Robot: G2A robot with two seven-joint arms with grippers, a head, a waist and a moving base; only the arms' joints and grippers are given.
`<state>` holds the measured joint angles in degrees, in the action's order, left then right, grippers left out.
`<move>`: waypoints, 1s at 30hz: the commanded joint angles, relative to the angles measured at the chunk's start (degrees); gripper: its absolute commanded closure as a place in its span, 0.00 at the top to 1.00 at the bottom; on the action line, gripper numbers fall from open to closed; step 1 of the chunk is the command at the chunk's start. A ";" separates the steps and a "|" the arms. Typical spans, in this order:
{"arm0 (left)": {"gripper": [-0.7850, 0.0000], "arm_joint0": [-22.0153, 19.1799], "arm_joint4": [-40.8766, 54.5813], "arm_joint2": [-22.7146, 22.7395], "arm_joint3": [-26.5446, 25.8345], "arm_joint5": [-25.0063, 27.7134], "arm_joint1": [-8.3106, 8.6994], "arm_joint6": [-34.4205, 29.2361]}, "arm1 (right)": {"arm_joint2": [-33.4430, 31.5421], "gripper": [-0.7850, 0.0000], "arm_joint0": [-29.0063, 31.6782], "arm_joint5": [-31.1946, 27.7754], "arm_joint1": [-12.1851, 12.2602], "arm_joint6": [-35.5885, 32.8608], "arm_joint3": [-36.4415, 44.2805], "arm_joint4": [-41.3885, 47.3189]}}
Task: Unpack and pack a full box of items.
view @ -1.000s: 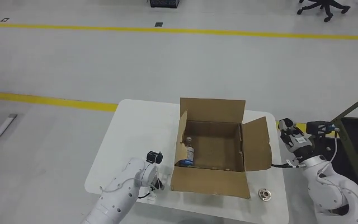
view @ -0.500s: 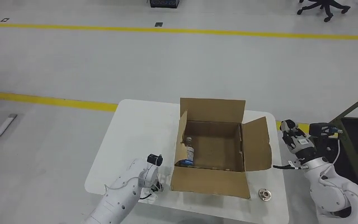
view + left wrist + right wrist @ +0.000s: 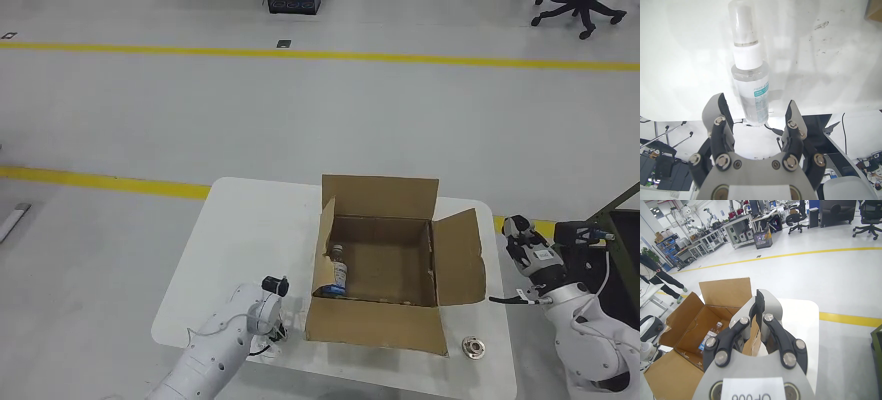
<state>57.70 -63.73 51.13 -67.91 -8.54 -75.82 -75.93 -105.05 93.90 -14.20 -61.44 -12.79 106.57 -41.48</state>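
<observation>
A clear spray bottle [image 3: 751, 79] with a white collar and a clear cap lies on the white table [image 3: 250, 230], its base over the front edge. My left gripper [image 3: 758, 108] is open, its fingertips on either side of the bottle's lower end and apart from it. In the top view this left gripper [image 3: 277, 322] sits at the table's front left, beside the open cardboard box [image 3: 385, 325]. A water bottle [image 3: 339, 270] lies inside the box [image 3: 687, 306] against its left wall. My right gripper [image 3: 758, 306] is shut on nothing, held off the table's right edge, near the box's right flap [image 3: 462, 258].
A small round metal part [image 3: 473, 347] lies on the table at the front right, near the box corner. The box's flaps stand open on all sides. Bare tabletop extends left of the box.
The left arm has drawn back slightly toward the table's front edge. The right arm has shifted a little to the right, away from the box.
</observation>
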 commanded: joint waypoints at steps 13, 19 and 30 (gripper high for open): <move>0.62 -1.19 0.81 -0.45 3.78 -0.05 -0.74 1.31 | -0.42 0.00 0.45 0.21 -0.23 -0.03 0.23 0.03; 0.33 -1.59 0.93 -0.72 4.57 0.05 -1.02 1.55 | -0.63 0.00 0.39 0.12 -0.29 -0.27 0.24 -0.06; 0.00 -1.54 0.20 0.15 3.19 -0.15 -0.93 1.71 | -1.03 0.00 0.00 0.30 -0.41 -0.83 -0.28 0.17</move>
<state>56.03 -63.37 50.95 -64.07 -8.62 -76.87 -74.10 -105.98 93.95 -13.98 -61.84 -13.47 106.42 -41.39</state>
